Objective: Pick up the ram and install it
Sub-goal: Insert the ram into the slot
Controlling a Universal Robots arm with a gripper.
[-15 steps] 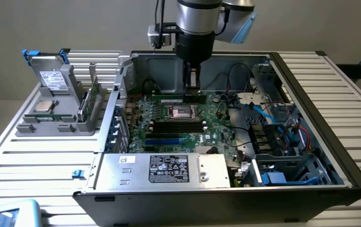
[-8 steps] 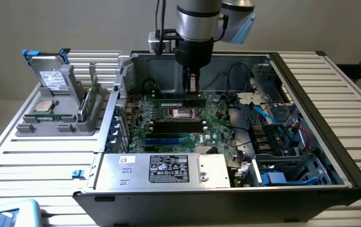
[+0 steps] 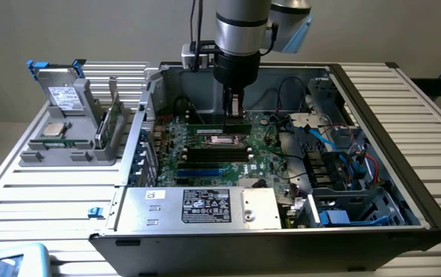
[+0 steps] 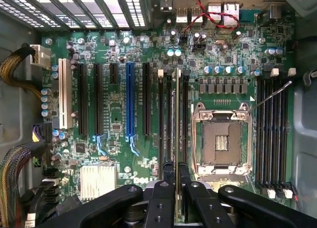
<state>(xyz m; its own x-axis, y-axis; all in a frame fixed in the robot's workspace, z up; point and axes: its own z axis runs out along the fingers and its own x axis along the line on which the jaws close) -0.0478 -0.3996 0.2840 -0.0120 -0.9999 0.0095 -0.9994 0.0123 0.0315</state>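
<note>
My claw (image 3: 236, 117) is down inside the open computer case (image 3: 405, 144), clenched on the ram (image 3: 214, 130). In the wrist view I see the ram (image 4: 178, 119) edge-on, pinched between my two black fingers (image 4: 167, 186) near one end. It runs straight along the bank of memory slots (image 4: 168, 114) on the motherboard (image 4: 114, 54), between the empty processor socket (image 4: 220, 139) and the long expansion slots (image 4: 130, 99). I cannot tell whether it is seated in a slot or just above one. Off the case, towards the bench's left edge in the exterior view, a grey holder (image 3: 66, 154) carries the square processor (image 3: 53, 129) and a boxy drive (image 3: 68, 97).
</note>
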